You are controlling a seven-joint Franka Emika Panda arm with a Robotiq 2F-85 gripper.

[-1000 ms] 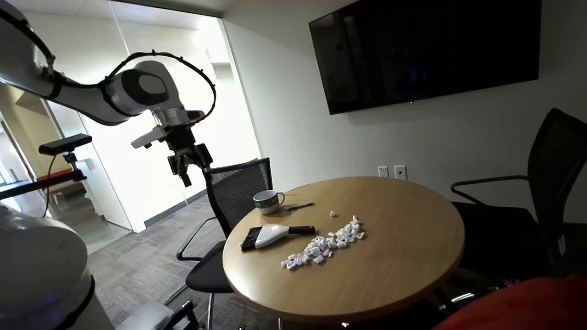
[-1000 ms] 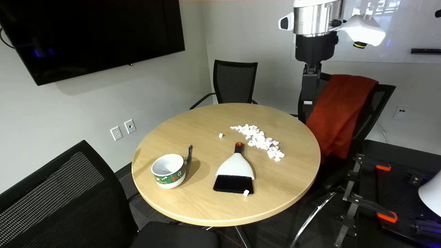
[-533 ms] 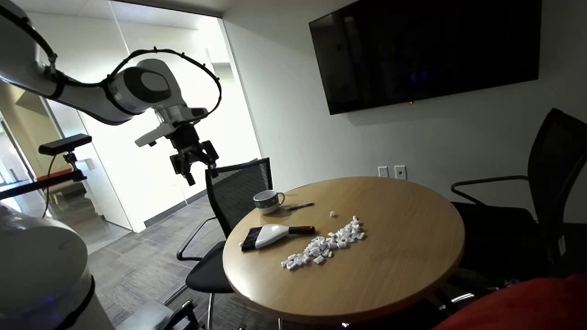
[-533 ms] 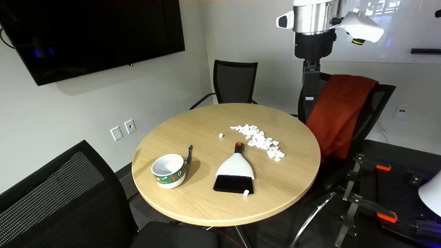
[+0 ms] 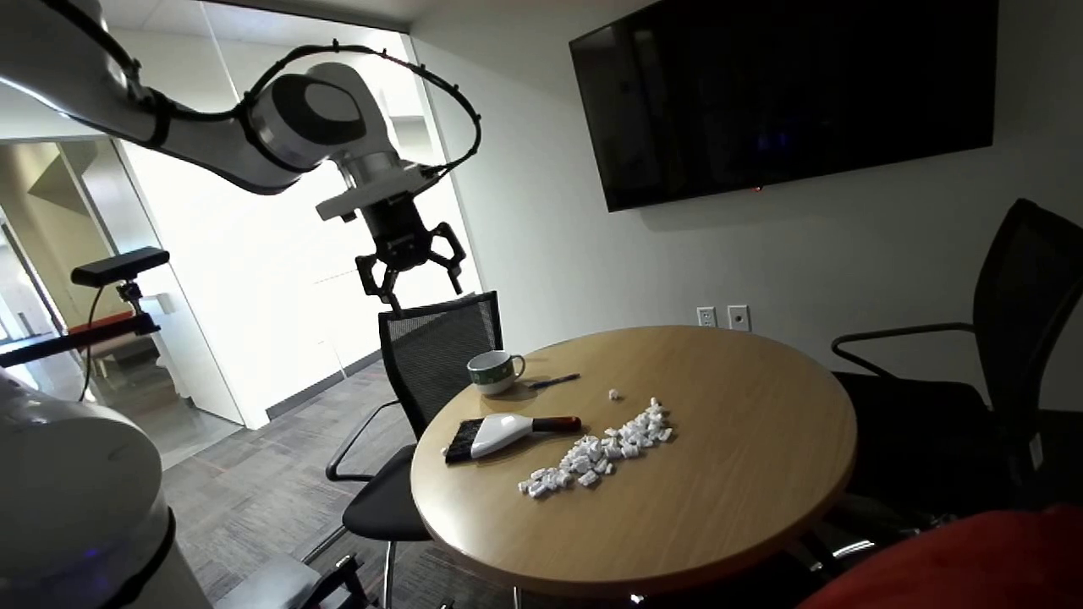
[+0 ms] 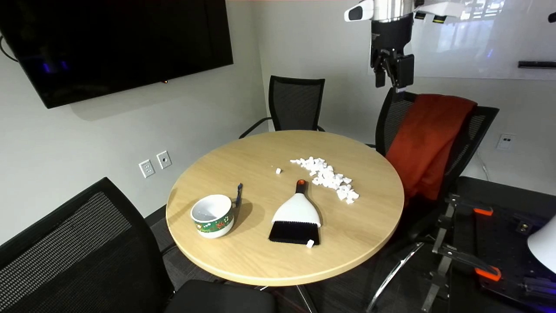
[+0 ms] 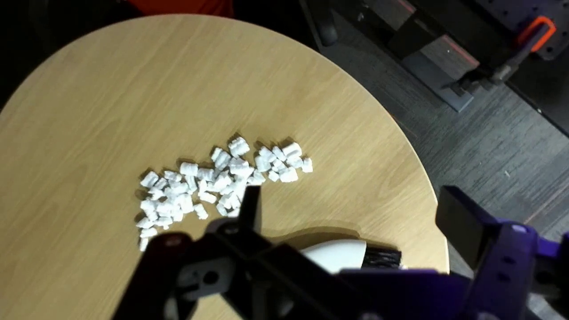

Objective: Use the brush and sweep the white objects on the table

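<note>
The brush has a white head, black bristles and a dark handle. It lies on the round wooden table [image 5: 719,516] in both exterior views [image 5: 503,433] [image 6: 297,211]. A long pile of white pieces [image 5: 592,457] lies beside its handle, also seen in an exterior view [image 6: 328,174]. One loose piece [image 6: 278,171] lies apart and another [image 6: 310,243] lies at the bristles. My gripper [image 5: 427,298] is open and empty, high above and apart from the brush. In the wrist view the open fingers [image 7: 351,195] partly hide the brush [image 7: 340,253], including its handle; the pile [image 7: 222,178] shows up and left.
A green and white mug [image 6: 213,217] and a blue pen [image 6: 239,193] stand and lie on the table near the brush. Black chairs [image 5: 444,338] surround the table, one with a red cloth [image 6: 428,143]. A wall screen [image 5: 795,93] hangs behind.
The arm has risen and moved toward the table, rightward in an exterior view. The gripper has turned about its wrist, and both fingers now show apart. The brush, pieces and mug have not moved.
</note>
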